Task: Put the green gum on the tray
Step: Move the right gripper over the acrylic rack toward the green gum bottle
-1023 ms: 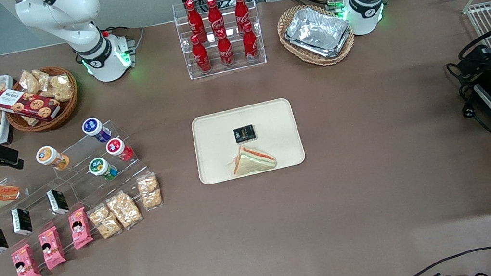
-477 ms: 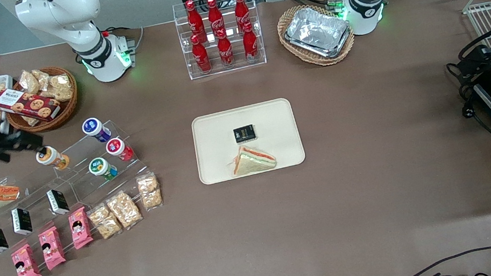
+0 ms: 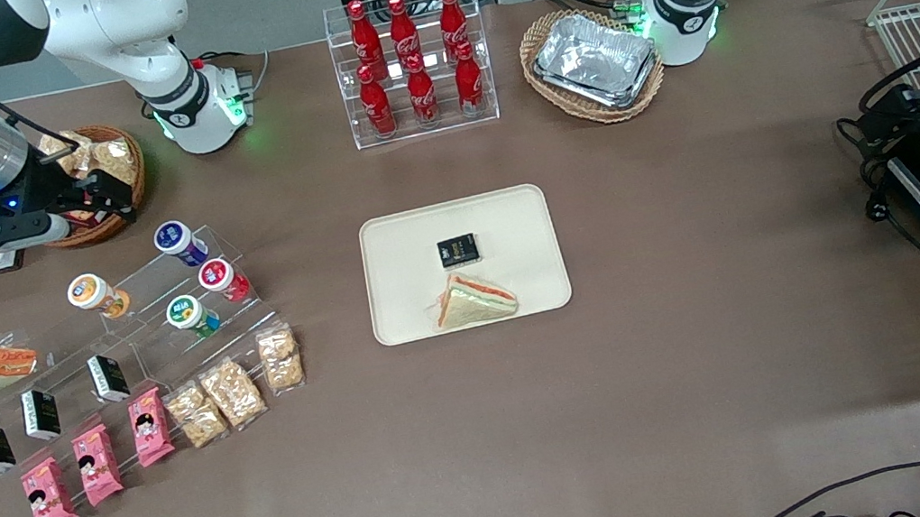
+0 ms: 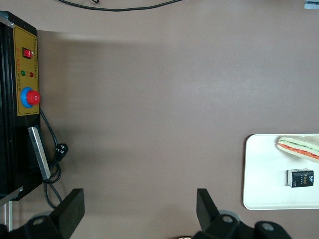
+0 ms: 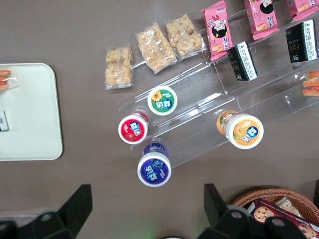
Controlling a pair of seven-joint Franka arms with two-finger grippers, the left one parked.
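The green gum (image 3: 190,314), a small canister with a white lid and green print, lies on a clear stepped stand (image 3: 153,341), nearer the front camera than the red canister (image 3: 221,278). It also shows in the right wrist view (image 5: 162,100). The cream tray (image 3: 508,215) lies mid-table and holds a sandwich (image 3: 475,300) and a small black box (image 3: 458,250); its corner shows in the right wrist view (image 5: 30,124). My right gripper (image 3: 121,196) is open and empty, high above the wicker basket's edge, farther from the front camera than the stand. In its own view the gripper (image 5: 147,201) is beside the blue-lidded canister (image 5: 154,168).
An orange canister (image 3: 93,293) and the blue-lidded canister (image 3: 176,240) share the stand with black boxes, pink packs and snack bars. A wicker basket of snacks (image 3: 93,181) sits by the gripper. A cola rack (image 3: 413,65) and a basket of foil trays (image 3: 595,60) stand farther back.
My right arm has swung in from the table's edge, away from the front camera and toward the table's middle. Its gripper now hangs over the snack basket's edge. Nothing else moved.
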